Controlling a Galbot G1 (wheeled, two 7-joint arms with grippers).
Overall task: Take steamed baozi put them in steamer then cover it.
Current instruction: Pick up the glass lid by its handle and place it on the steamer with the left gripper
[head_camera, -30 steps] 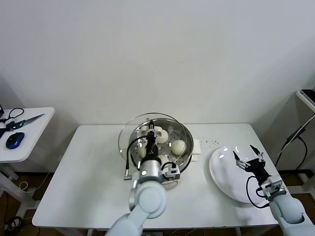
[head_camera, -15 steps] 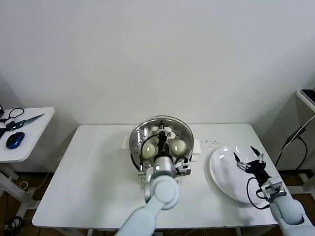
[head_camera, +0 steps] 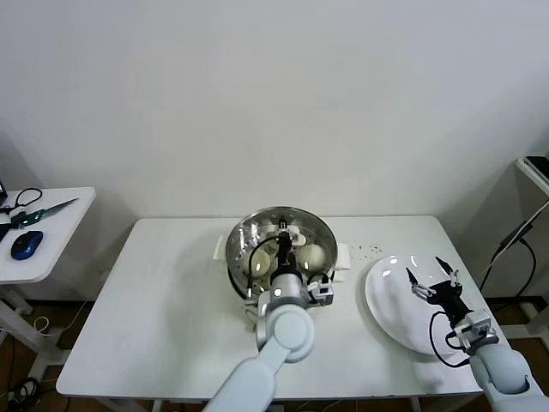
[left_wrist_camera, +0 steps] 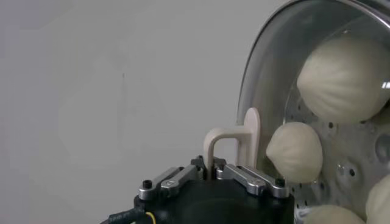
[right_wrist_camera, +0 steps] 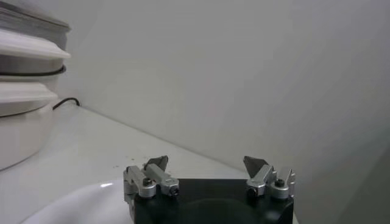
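Baozi [head_camera: 314, 255] already inside steamer [head_camera: 236, 257], directly beneath left claw [left_wrist_camera: 212, 170]. Left claw pinching handle of cover [head_camera: 302, 214], cover resting over steamer. Remaining, probably: release only. Right claw [head_camera: 434, 277] spread, idle above plate [head_camera: 386, 305] on counter [head_camera: 163, 300].

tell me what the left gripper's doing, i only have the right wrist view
Observer: The left gripper is shut on the cover's handle.
Operator: is the cover over the steamer
Observer: Yes, in the head view the cover sits centred over the steamer.
Operator: baozi in there
Observer: Through the glass the left wrist view shows several baozi on the perforated tray.
Operator: anything under my right gripper
Observer: The right gripper hangs open over the white plate, which holds nothing.
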